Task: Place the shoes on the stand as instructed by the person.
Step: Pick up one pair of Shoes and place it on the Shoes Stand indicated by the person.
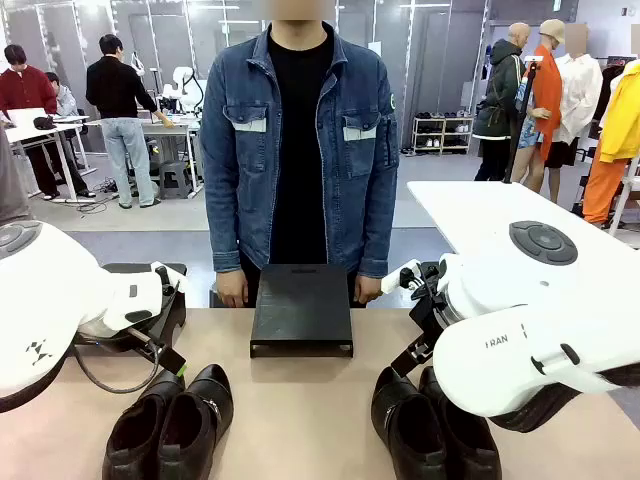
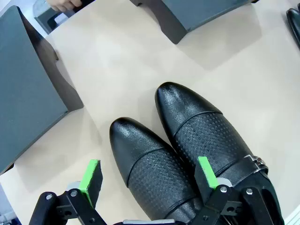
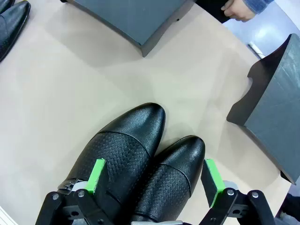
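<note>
On the pale bench [image 1: 300, 400], centre rear: one low black stand [image 1: 301, 310] with a flat top. Behind it, at the far edge: the person [image 1: 300, 150] in a blue denim jacket over a black shirt, hands [image 1: 232, 290] lowered, one on each side of the stand. Near edge, robot's left: the strapped pair [image 1: 170, 425], two glossy black shoes side by side and touching, toes toward the stand, perforated panels across the middle, a metal buckle on one strap in the left wrist view. Near edge, robot's right: the second pair [image 1: 430, 430], glossy black, also side by side and touching, toes toward the stand, partly hidden by the white right arm. Both pairs sit on the bench, well apart from each other and from the stand. Left pincer [image 2: 149, 176]: above the strapped pair, green pads wide apart, holding nothing. Right pincer [image 3: 153, 178]: above the second pair, pads likewise wide apart, holding nothing. To the outer side of each pair: another low dark grey stand [image 2: 28, 93].
</note>
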`<state>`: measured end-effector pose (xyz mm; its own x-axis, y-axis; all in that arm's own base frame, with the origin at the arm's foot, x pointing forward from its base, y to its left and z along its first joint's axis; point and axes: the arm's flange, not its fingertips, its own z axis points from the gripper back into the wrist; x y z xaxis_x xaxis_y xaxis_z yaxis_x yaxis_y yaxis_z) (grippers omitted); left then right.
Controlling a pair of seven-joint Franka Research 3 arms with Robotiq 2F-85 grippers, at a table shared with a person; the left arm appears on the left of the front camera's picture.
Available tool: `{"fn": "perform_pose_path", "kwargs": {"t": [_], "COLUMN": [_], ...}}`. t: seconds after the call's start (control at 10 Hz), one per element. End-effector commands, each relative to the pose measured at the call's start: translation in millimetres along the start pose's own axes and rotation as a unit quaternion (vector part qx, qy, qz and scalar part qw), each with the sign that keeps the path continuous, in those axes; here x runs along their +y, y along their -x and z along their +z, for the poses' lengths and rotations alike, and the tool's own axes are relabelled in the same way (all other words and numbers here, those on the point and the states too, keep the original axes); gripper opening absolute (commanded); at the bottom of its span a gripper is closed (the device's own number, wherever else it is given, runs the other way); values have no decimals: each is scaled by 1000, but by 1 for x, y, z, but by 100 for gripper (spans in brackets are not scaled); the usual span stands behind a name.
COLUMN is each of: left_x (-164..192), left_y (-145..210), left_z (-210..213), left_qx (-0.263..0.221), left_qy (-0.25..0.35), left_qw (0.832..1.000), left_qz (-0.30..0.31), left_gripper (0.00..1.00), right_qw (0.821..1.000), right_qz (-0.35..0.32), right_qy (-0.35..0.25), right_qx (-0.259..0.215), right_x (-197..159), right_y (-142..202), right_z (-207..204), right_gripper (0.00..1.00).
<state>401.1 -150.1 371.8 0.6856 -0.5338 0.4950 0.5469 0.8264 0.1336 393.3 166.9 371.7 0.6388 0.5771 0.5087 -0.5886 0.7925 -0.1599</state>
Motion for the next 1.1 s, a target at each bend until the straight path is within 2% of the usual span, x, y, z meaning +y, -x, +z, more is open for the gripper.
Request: {"fn": "perform_pose_path", "kwargs": {"t": [0.0,1.0], "left_x": [0,0], "left_y": [0,0], "left_z": [0,0], "left_qx": [0,0], "left_qy": [0,0], "left_qw": [1000,1000], "left_qz": [0,0], "left_gripper": [100,100], "right_qw": [1000,1000], "right_qz": [-1,-1], "right_qy": [0,0], "right_qx": [0,0], "right_x": [0,0], "right_y": [0,0], "right_z": [0,0], "right_gripper": [100,100]}}
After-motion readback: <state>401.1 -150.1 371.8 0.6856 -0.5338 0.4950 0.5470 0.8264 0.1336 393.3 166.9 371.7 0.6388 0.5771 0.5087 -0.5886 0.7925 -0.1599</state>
